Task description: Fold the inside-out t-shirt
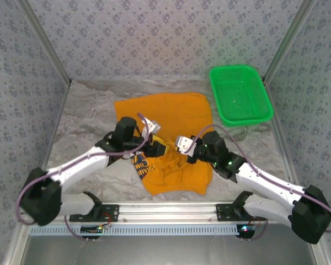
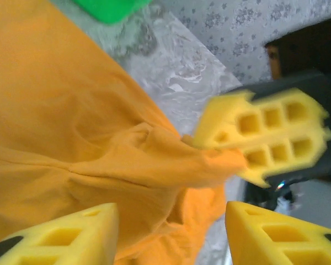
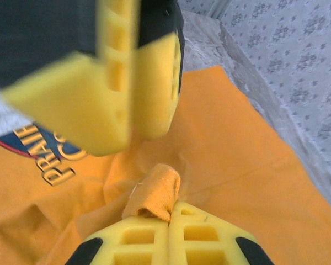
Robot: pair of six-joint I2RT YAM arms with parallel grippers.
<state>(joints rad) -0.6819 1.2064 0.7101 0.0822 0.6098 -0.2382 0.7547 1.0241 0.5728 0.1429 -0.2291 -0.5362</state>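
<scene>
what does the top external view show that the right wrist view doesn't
Top external gives the green basket at the far right and how the t-shirt lies as a whole. Right wrist gives the right end effector shut on a small fold of orange fabric. Both share the shirt's blue print and the left end effector, open close to that fold.

Your top view is bright, sharp and evenly lit from above, with only faint shadows on the surface [image 1: 83, 121]. In your wrist views, the left gripper [image 3: 129, 138] and right gripper [image 2: 231, 154] smear with motion blur, and the backgrounds are soft.
</scene>
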